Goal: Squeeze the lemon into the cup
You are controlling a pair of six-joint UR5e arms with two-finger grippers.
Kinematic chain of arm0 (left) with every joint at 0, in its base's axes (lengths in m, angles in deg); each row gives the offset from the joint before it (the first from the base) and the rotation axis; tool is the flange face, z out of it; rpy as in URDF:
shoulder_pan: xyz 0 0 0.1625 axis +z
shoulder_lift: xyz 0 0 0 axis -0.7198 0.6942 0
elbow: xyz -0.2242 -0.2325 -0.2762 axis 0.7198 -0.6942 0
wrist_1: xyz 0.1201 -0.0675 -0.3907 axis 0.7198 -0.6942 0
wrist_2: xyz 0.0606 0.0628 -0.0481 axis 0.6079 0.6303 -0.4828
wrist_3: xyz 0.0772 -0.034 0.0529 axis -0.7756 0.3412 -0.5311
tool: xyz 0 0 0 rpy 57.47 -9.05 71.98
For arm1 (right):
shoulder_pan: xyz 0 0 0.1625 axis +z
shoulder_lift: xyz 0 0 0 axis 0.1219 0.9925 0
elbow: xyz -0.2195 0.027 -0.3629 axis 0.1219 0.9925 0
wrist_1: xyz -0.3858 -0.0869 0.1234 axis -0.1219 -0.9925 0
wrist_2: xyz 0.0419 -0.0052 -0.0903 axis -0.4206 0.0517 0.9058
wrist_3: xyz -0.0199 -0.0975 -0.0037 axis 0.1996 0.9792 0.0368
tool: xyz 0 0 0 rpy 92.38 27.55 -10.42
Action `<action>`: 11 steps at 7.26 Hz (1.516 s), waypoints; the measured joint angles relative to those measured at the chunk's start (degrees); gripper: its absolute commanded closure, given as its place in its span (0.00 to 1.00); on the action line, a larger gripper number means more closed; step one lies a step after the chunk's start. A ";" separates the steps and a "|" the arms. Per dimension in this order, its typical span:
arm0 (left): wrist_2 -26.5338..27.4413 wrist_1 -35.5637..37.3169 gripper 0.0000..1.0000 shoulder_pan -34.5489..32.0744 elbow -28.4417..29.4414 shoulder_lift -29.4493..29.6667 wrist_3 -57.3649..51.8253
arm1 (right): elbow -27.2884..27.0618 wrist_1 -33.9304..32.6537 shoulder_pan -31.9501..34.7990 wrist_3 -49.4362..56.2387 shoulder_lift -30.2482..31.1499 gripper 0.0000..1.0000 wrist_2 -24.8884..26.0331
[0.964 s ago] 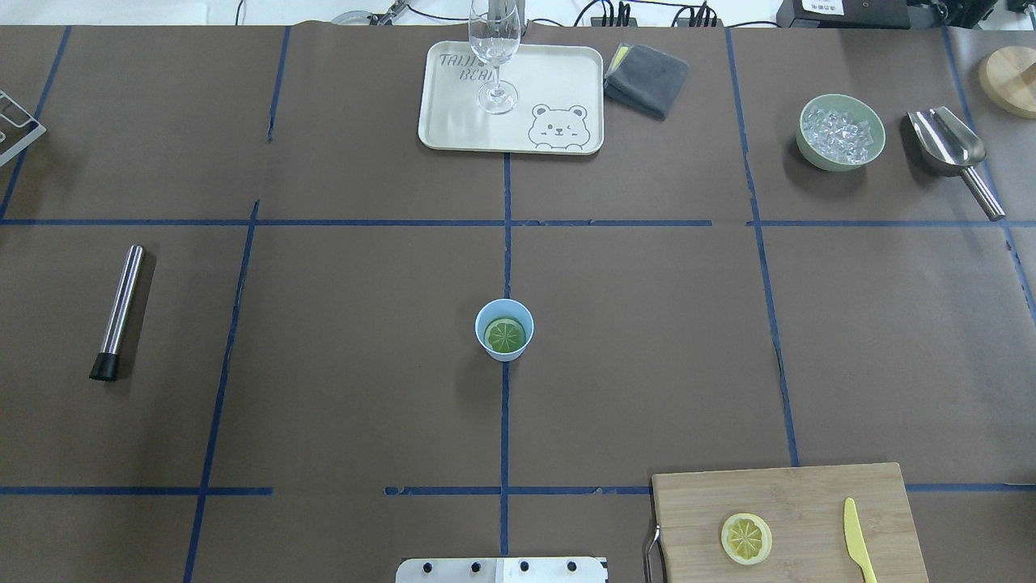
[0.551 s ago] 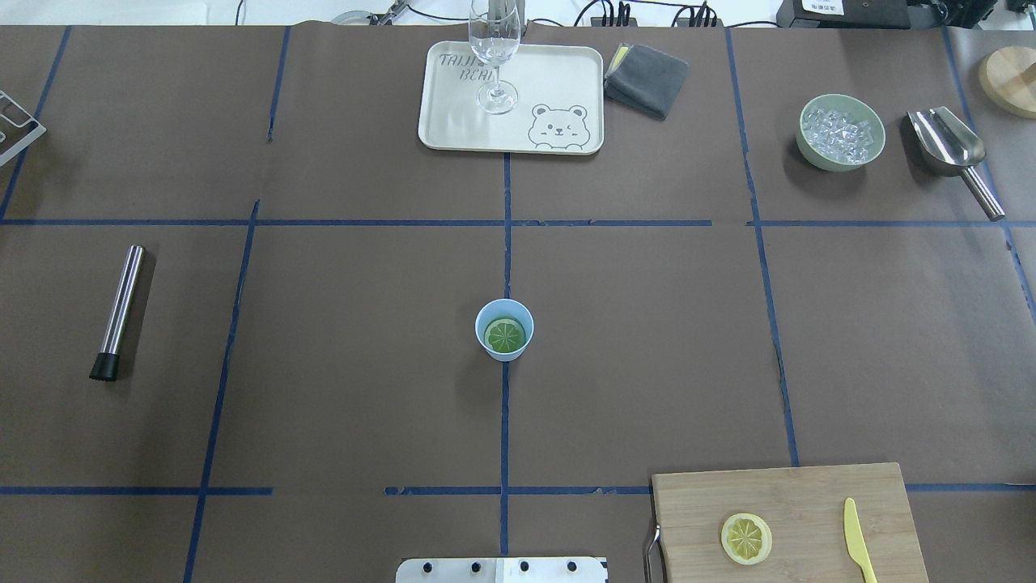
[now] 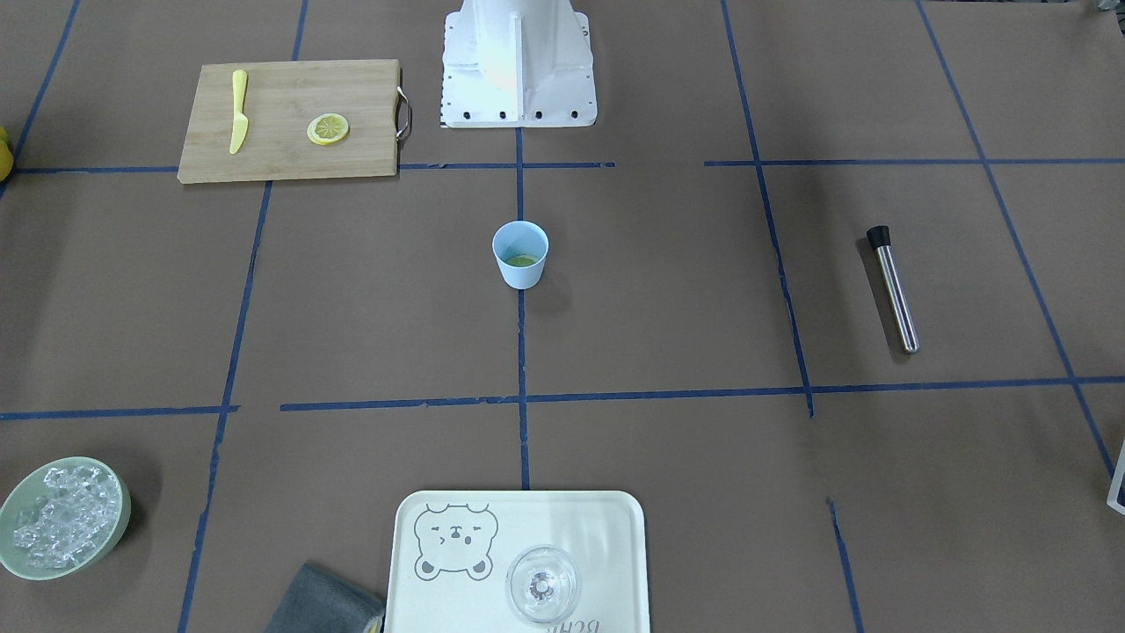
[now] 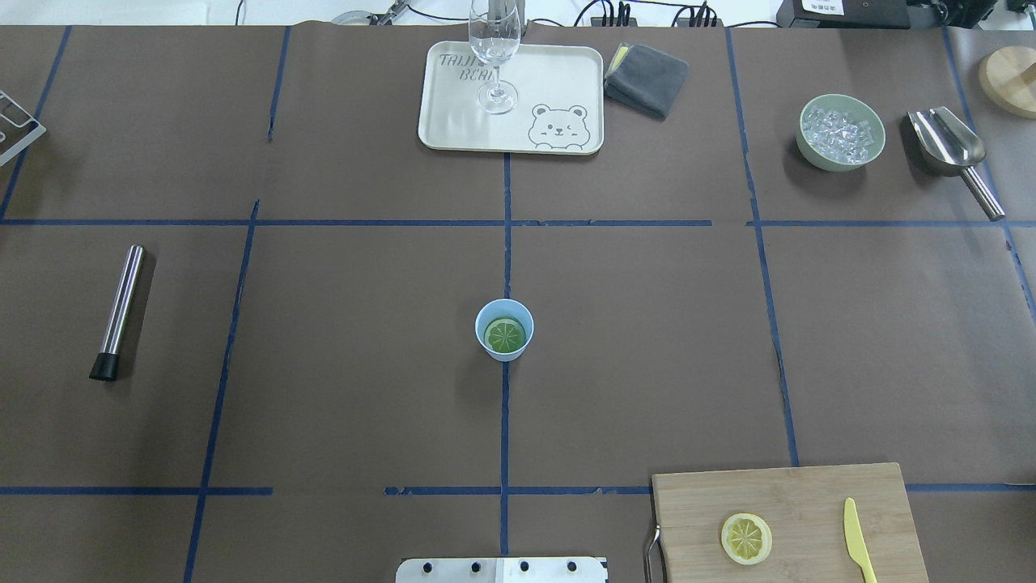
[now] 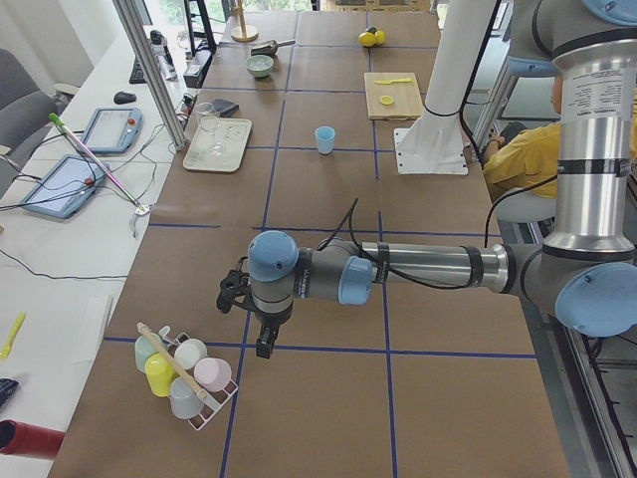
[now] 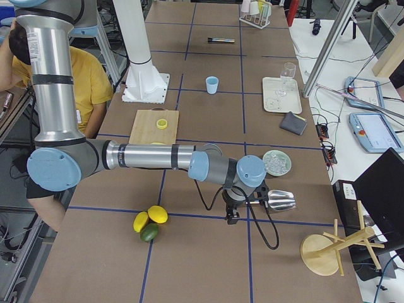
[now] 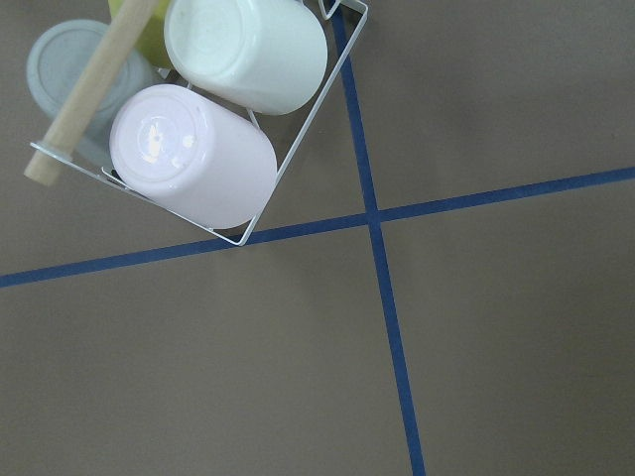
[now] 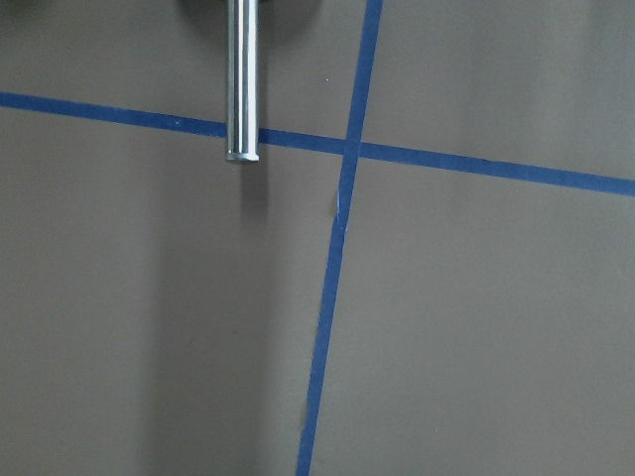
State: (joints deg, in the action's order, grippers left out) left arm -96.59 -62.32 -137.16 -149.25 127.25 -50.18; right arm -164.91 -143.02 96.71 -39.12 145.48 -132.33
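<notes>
I find the lemon (image 4: pixel 745 538) lying cut face up on the bamboo cutting board (image 4: pixel 809 494), at five o'clock from the cup (image 4: pixel 483 321). The cup stands upright mid-worktop (image 4: pixel 364 364), probably so either arm can reach it, and a green slice (image 4: pixel 505 335) sits inside. Both arms hang wide of the work. The left end effector (image 5: pixel 261 347) and the right end effector (image 6: pixel 231 218) are far apart.

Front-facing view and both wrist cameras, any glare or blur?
Front-facing view: the white robot base is blown out, the rest sharp. Left wrist view: small glare spots on the pink cup. Right wrist view: sharp, sheen along the metal handle.
</notes>
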 measured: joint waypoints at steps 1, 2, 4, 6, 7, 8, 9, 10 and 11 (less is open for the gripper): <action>-0.01 0.42 0.00 0.36 0.05 -0.09 0.00 | 0.01 2.37 -0.01 -2.35 0.34 0.00 -0.13; -0.02 1.78 0.00 0.55 -0.01 -0.06 0.02 | -0.01 4.52 0.00 -5.16 0.67 0.00 -0.13; -0.08 8.98 0.00 0.76 -1.04 0.46 0.08 | -0.04 6.39 -0.01 -7.35 0.98 0.00 -0.15; -0.14 12.57 0.00 0.89 -1.83 0.51 0.09 | -0.21 6.68 0.02 -7.49 1.10 0.00 -0.28; -0.13 12.90 0.00 0.95 -1.85 0.49 0.07 | -0.32 6.70 0.03 -7.43 1.20 0.00 -0.29; -0.11 12.97 0.00 1.03 -1.84 0.48 0.03 | -0.39 6.71 0.03 -7.40 1.33 0.00 -0.26; -0.11 12.99 0.00 1.07 -1.82 0.48 0.01 | -0.44 6.71 0.03 -7.38 1.43 0.00 -0.24; -0.11 12.96 0.00 1.09 -1.81 0.49 0.01 | -0.45 6.71 0.03 -7.38 1.46 0.00 -0.24; -0.11 12.93 0.00 1.11 -1.81 0.52 0.02 | -0.44 6.71 0.03 -7.40 1.48 0.00 -0.25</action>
State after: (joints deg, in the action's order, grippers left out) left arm -96.70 -49.39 -136.04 -151.06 127.77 -50.17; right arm -165.35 -136.30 96.74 -46.51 146.96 -132.58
